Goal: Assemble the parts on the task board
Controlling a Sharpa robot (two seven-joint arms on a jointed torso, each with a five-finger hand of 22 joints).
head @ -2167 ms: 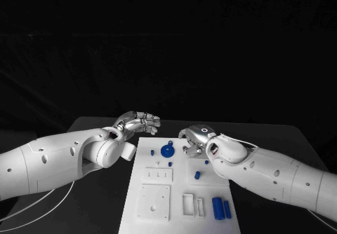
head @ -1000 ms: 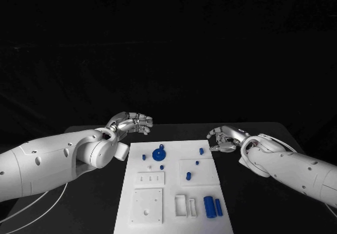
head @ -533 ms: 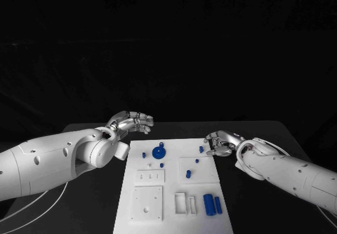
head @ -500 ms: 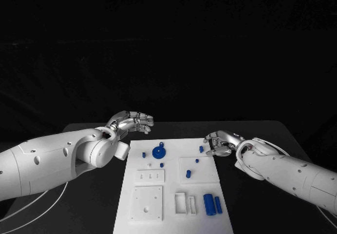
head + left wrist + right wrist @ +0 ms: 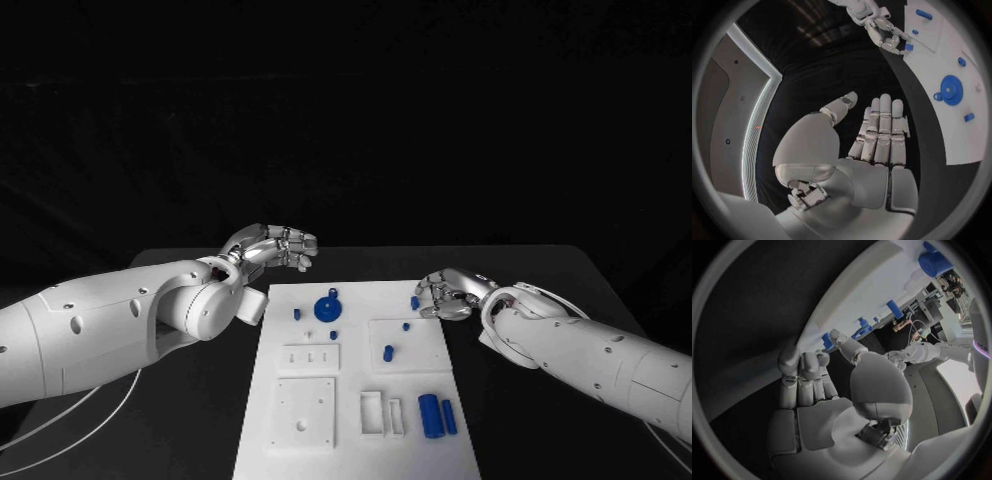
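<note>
Board: white plate lying mid-desk.

Parts seated or standing, as far as could be judged: blue gear at the board's 12 o'clock, with small pegs close beside it; two pegs on the raised square at 3 o'clock from centre; two blue cylinders lying side by side at 5 o'clock, apparently not yet placed. Two white plates at 9 and 7 o'clock and slotted frames at 6 o'clock showed no blue inserts. Judgement: task at an early to middle stage; several pieces left to fit.

Left robot hand: raised beyond the board's 11 o'clock corner, fingers loosely curled, straight and together in its wrist view, holding nothing.

Right robot hand: at the board's 2 o'clock edge, fingers bunched near a small blue peg; whether it pinched the peg could not be told.

Change against the earliest frame: the right robot hand had drawn back from over the gear area to the board's right edge; the left robot hand had barely shifted.
</note>
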